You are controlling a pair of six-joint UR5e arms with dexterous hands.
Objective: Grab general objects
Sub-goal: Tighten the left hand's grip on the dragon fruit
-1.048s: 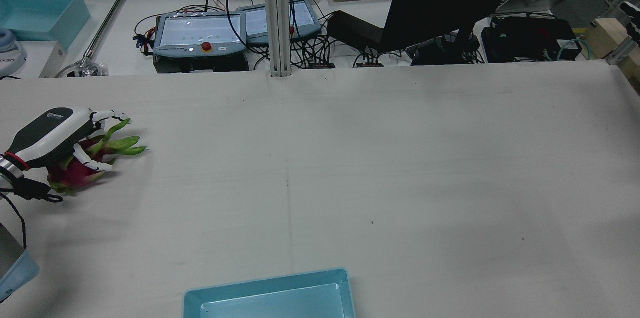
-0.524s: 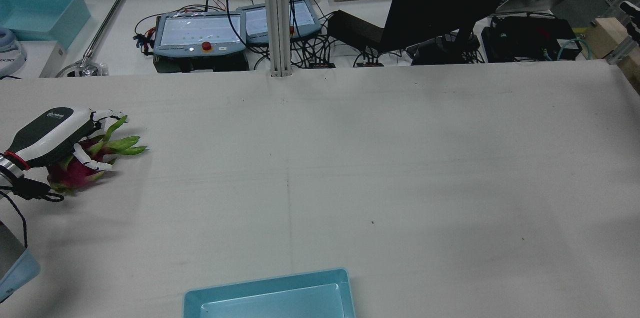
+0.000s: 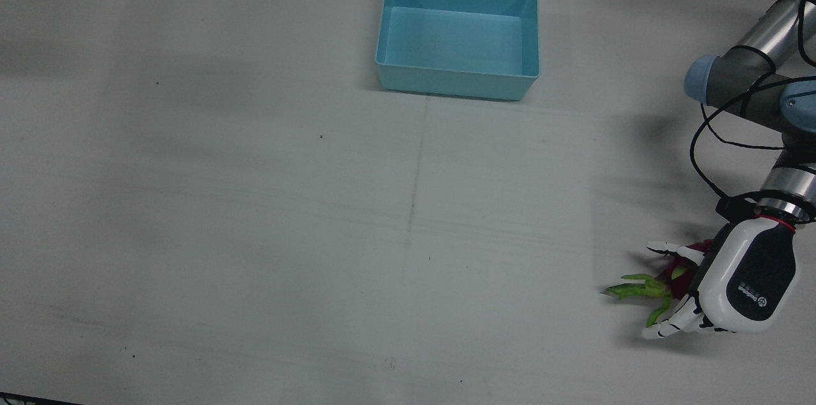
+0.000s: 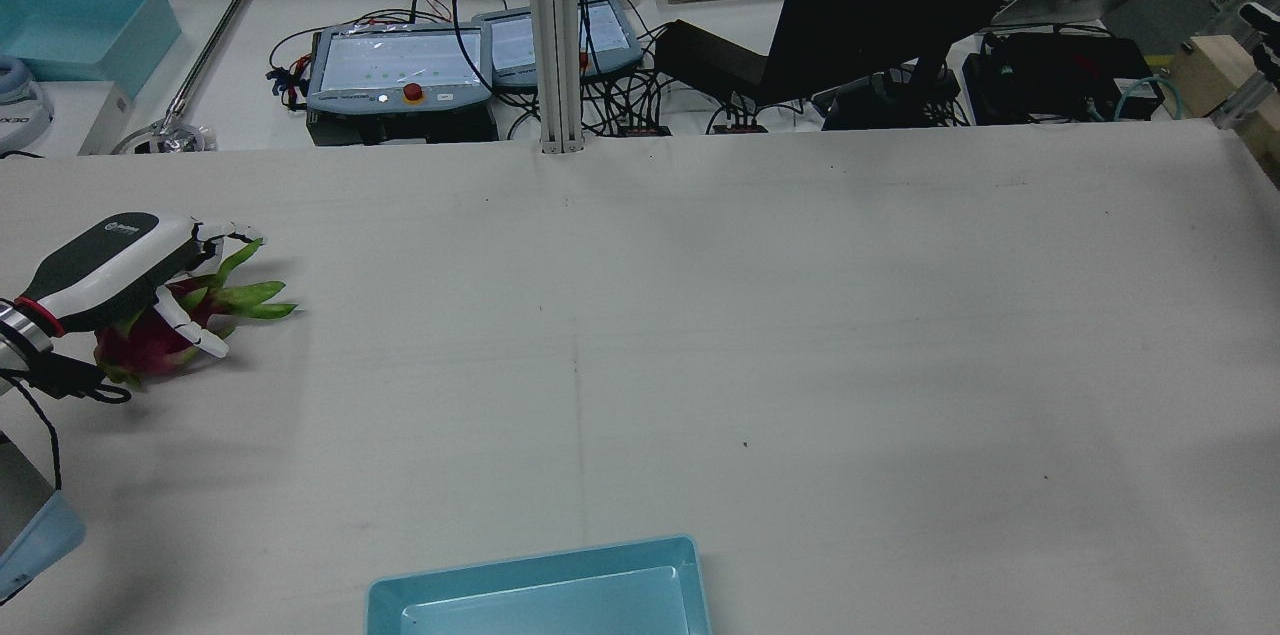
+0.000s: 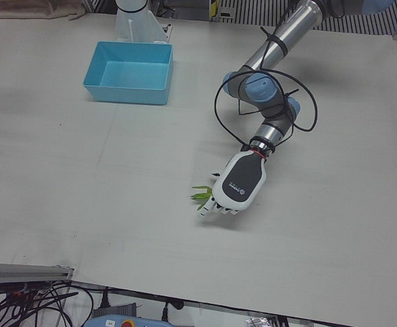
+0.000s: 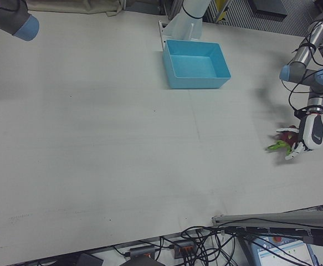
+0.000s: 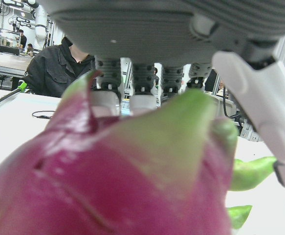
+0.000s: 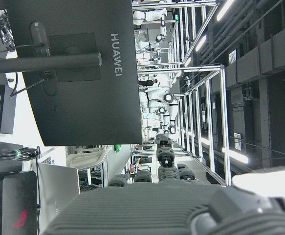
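Cloth-covered table (image 3: 255,213) spreads wide and pale on every side of the left hand (image 3: 743,287), matte and slightly creased, a surface that should give a little friction and let nothing roll far. Well away from the hand, toward the arm's base side, stands a blue tub (image 3: 458,35), hard smooth plastic, rectangular and with nothing in it. Under the hand's palm lies the dragon fruit (image 4: 150,340), a plump magenta oval with waxy skin and stiff green leafy scales that poke out past the fingertips (image 3: 663,328); the rear view shows it resting on the table, not lifted. The hand is draped over it, fingers curled down around its sides, and the hand camera has the fruit pressed close beneath the palm, but whether the fingers grip it firmly I cannot tell. To do this step well, I judge the fingers should close on the rounded body and not on the scales, which would bend and slip, and the squeeze should be even and moderate since the skin looks soft enough to bruise. The right hand appears in its own camera, raised and facing a monitor; it is open, but whether it is moving cannot be told.
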